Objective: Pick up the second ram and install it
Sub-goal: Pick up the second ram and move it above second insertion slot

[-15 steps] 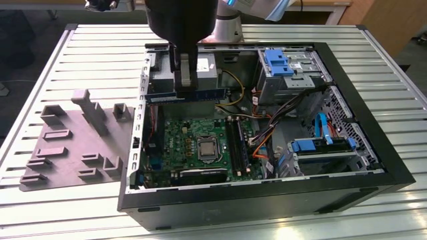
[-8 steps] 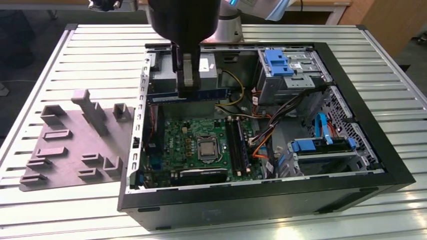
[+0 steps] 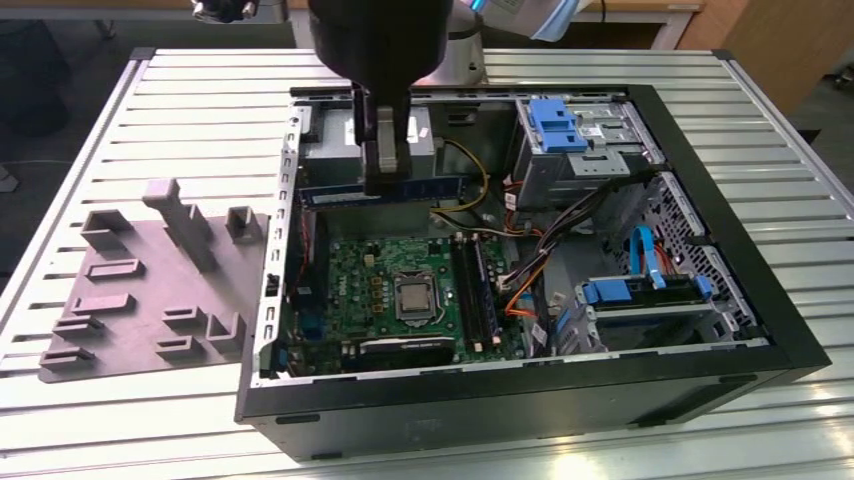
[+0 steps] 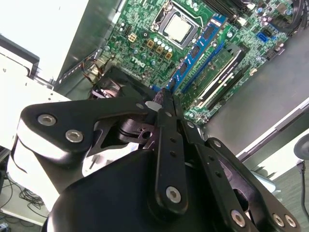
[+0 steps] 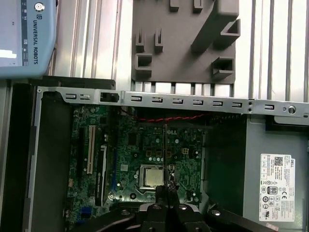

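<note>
The second ram [image 3: 434, 190] hangs level above the open computer case, over its far side in the exterior view, with my gripper [image 3: 387, 183] shut on its middle. In the second wrist view the stick [image 4: 203, 46] runs out from the shut fingertips [image 4: 170, 104], blue-faced with a row of chips, above the motherboard. The first wrist view shows it edge-on as a thin dark line [image 5: 165, 150] ahead of the gripper [image 5: 166, 192]. The long black memory slots [image 3: 474, 285] lie lower down on the green board, beside the processor socket [image 3: 414, 298]. One slot [image 4: 217, 65] holds a blue stick.
A light grey plastic tray [image 3: 134, 290] with raised blocks and a tall post lies on the slatted table at the exterior view's left. The black case wall [image 3: 534, 395] rings the board. Blue drive cages [image 3: 561, 125] and orange cables [image 3: 527, 270] crowd the right half.
</note>
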Robot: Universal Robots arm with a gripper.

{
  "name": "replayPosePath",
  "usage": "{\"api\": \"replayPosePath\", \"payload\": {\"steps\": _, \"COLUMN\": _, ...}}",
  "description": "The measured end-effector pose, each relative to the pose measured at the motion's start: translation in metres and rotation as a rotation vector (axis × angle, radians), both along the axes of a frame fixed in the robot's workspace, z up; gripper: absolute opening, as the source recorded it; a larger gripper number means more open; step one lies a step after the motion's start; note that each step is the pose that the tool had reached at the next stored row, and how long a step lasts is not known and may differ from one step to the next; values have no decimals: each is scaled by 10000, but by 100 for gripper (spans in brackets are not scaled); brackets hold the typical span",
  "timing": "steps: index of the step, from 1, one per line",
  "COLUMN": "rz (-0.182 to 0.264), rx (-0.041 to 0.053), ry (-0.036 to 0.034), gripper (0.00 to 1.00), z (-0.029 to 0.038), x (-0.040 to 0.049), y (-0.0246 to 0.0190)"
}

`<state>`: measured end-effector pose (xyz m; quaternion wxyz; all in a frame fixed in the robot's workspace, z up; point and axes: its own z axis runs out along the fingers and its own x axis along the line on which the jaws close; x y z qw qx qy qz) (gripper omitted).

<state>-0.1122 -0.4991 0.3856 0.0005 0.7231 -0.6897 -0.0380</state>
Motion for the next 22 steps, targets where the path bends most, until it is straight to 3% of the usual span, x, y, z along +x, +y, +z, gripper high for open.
{"api": "replayPosePath", "payload": {"steps": 14, "rz": -2, "rx": 1, "ry": -1, "gripper": 12, "z": -6, "x": 204, "y": 0}}
{"api": "replayPosePath", "payload": {"steps": 22, "rz": -6, "rx": -1, "ry": 1, "gripper": 12, "z": -47, "x": 276, "y": 0}}
